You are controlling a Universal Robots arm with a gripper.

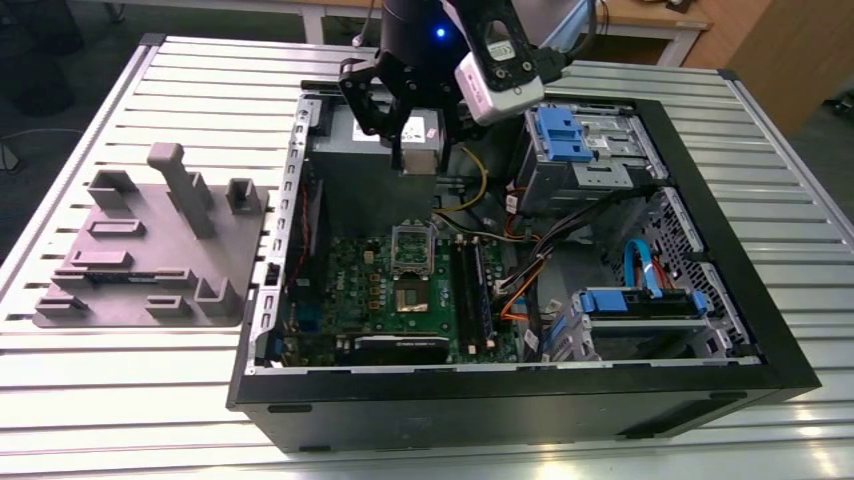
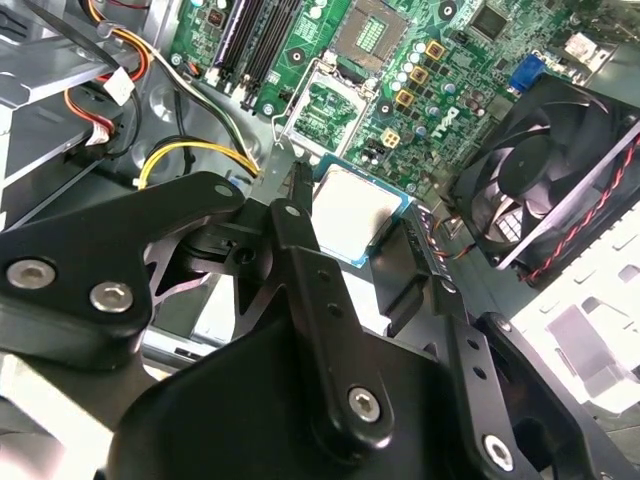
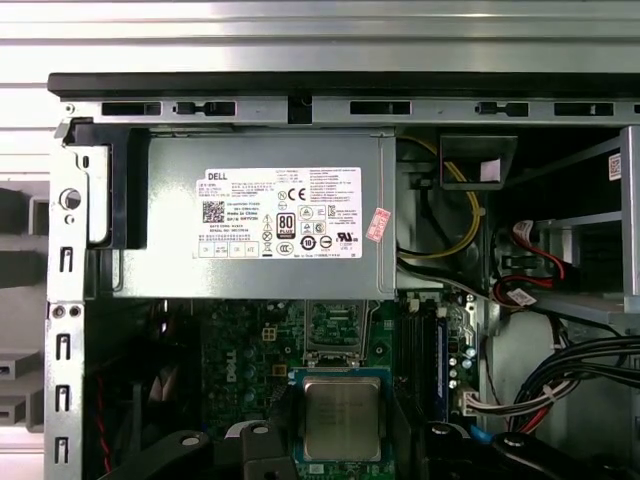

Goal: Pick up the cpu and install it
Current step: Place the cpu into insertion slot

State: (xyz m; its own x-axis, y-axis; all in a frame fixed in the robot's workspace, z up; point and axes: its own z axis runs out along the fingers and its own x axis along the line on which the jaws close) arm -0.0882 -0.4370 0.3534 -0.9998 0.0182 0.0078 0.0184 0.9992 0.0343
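Item: cpu (image 3: 342, 418), square with no long axis, its silvery top facing up toward the wrist and its edges roughly parallel to the case walls. The jaws of the gripper (image 1: 416, 160) grasp it by two opposite edges. Location: held aloft over the far part of the open computer case (image 1: 747, 330), by the power supply (image 3: 270, 215), clear of the motherboard (image 1: 400, 295) and its socket (image 1: 414, 243).

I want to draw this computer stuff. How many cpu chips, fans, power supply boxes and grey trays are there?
cpu: 1
fan: 1
power supply box: 1
grey tray: 1
Total: 4
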